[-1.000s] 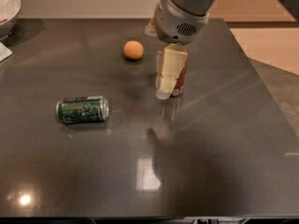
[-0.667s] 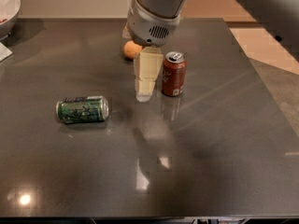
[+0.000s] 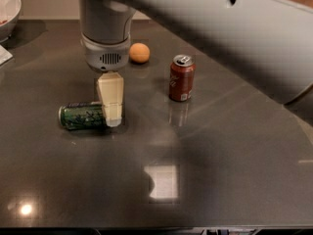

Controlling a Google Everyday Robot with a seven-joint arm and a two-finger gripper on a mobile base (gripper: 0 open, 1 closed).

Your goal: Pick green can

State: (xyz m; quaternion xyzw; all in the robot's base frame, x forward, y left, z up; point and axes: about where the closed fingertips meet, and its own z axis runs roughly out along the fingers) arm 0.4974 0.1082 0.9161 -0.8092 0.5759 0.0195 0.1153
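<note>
The green can lies on its side on the dark table, at the left of the middle. It has a dark green patterned label, and its silver end faces left. My gripper hangs from the grey wrist, right at the can's right end, and hides that end. Whether it touches the can I cannot tell. My large grey arm crosses the top right of the view.
A reddish-brown can stands upright to the right of the gripper. An orange ball-like fruit lies behind it. A white bowl sits at the far left corner, with a white object below it at the left edge.
The gripper has moved left and toward the near side, from beside the reddish-brown can to the green can's right end. The cans and the fruit have not moved.
</note>
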